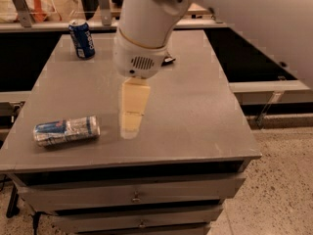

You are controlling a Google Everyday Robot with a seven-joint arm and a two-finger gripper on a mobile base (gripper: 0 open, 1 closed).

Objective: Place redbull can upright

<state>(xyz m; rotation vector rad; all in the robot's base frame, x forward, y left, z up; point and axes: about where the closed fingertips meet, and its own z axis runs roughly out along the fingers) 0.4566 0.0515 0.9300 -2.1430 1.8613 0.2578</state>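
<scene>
Bench [195, 111]: a grey metal-topped unit with drawers below; it carries two cans and the robot's reach.
Drawers [186, 187]: at least two tiers under the top, all closed; whatever they hold is hidden.
Arm [146, 28]: a white arm comes in from the upper right, its rounded wrist housing above the middle of the bench.
Pincer [130, 127]: cream-coloured, pointing straight down over the centre of the bench, its tip well above the surface. Whether it is apart or together cannot be told. It carries nothing.
Redbull can [66, 130]: slim, silver and blue, lying on its side near the front left edge of the bench, close to the pincer but not touching it.
Pepsi can [81, 38]: wider, dark blue, standing upright at the far left corner, well apart from the action.
Progress: by the look of it, early. The redbull can is neither gripped nor raised. What remains is to reach across to it, take hold, turn it onto its base and let go.
</scene>
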